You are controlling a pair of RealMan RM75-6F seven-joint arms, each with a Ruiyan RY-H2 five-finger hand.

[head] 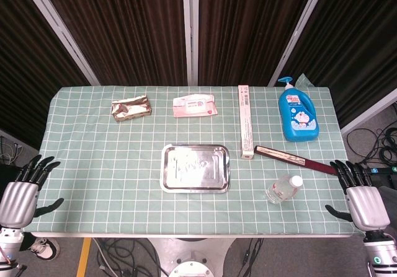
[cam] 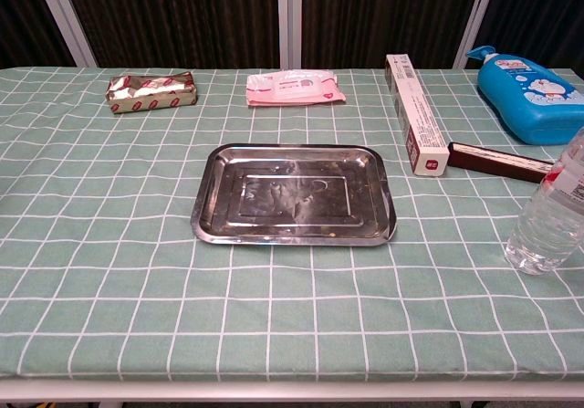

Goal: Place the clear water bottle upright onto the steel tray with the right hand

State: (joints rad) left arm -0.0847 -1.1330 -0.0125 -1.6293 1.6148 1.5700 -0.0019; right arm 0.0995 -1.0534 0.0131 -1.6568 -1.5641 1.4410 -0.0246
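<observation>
Checked cloth covers the counter (head: 93, 165), where the left hand (head: 22, 193) waits open, the steel tray (head: 195, 168) sits mid-counter, and the clear water bottle (head: 283, 189) stands near the open right hand (head: 363, 196), likely tipping if nudged.

Chest view: clear water bottle (cam: 554, 214) cut at right edge, cap unseen; blue soap bottle (cam: 533, 94) likewise clipped; head view: left hand (head: 22, 193) and right hand (head: 361, 197) wrists run off-frame; package labels illegible.
</observation>
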